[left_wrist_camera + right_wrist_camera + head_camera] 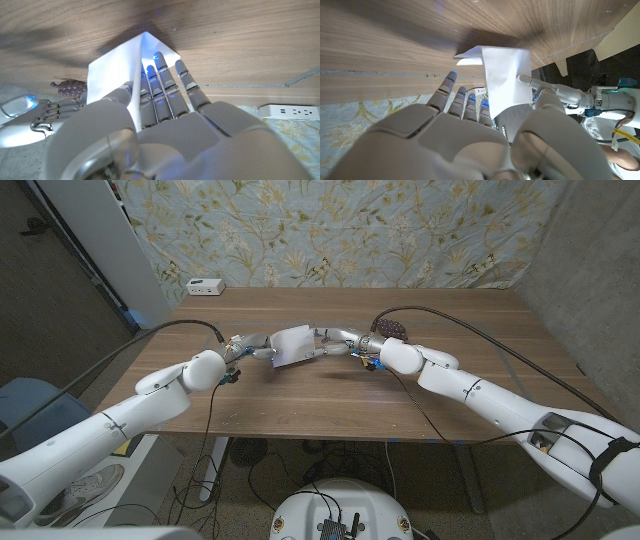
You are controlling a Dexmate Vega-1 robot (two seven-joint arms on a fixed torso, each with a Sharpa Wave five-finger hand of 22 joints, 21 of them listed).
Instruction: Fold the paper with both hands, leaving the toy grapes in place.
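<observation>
Both hands hold the paper [292, 344] off the table

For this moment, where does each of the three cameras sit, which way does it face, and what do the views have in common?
Head view: on the robot's head, looking down over both arms at the table; the left hand and right hand hold the paper, grapes beyond.
Left wrist view: on the left wrist, looking along the left hand at the paper; grapes visible.
Right wrist view: on the right wrist, looking along the right hand at the paper.
Shared: all three show the paper and table; both wrist views are turned.
</observation>
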